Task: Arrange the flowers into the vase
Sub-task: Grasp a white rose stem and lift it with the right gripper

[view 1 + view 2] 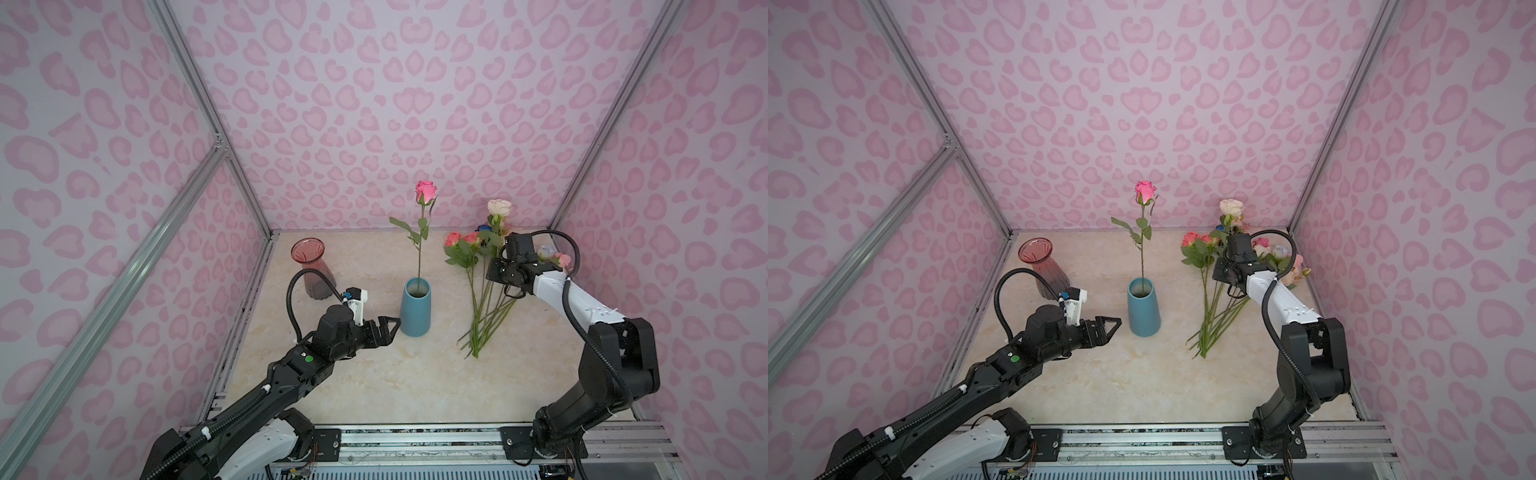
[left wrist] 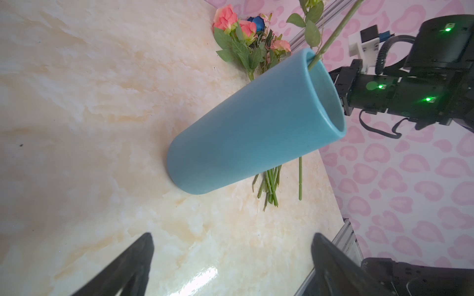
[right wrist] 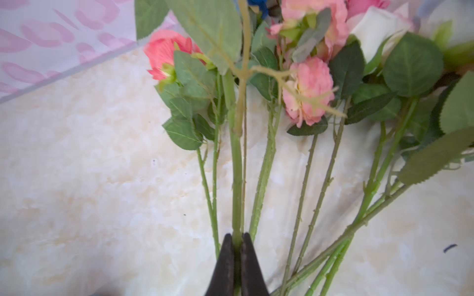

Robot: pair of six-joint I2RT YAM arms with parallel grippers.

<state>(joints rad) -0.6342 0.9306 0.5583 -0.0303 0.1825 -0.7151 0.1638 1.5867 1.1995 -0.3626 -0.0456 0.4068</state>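
Pinching one green stem tight between the right fingers, among the flowers heaped on the bench well right of the blue vase. Calls for a slow, straight lift, clear of tangled leaves. Holding the left fingers wide and empty near that vase.

we see a cream marble-look counter, glossy finish, walled on three sides. Three things sit on it in both top views: blue vase upright near the middle, base flat on the surface; reddish glass vase upright in the far left corner, well apart from the blue one; flowers in a loose bunch on the right side, cut ends gathered toward the front, blooms toward the far wall. We can't tell if every stem touches. Right wrist view shows a few small dark specks on the surface
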